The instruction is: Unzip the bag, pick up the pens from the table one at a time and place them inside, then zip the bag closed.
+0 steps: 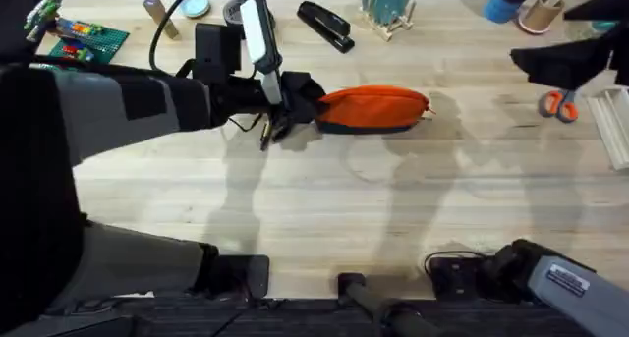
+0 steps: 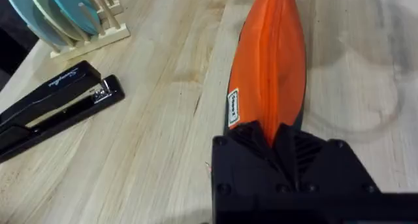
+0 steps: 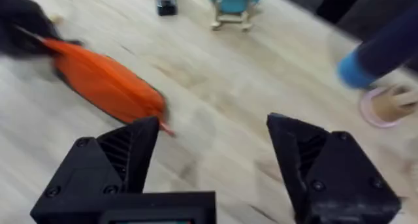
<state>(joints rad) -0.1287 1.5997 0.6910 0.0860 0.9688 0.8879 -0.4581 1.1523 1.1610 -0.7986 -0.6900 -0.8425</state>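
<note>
While the elongated orange fabric pouch with a dark navy lower edge (image 1: pixel 376 109) lies lengthwise on the light wooden plank table (image 1: pixel 324 209), toward the far middle, the left gripper (image 1: pixel 298 103) sits at the pouch's left end. Left wrist view: black fingers (image 2: pixel 251 140) pinched together on the top seam at the near end of the pouch, so clamped on it. Small white label on the pouch side just beside the fingers. Right gripper (image 3: pixel 212 152) hangs high at the far right of the table, well apart from the pouch, fingers spread wide, nothing between them. Black stapler (image 1: pixel 325 26) lies on the far side, near a wooden rack of teal plates (image 1: pixel 387 7). Orange-handled scissors (image 1: pixel 559 104) at far right.
</note>
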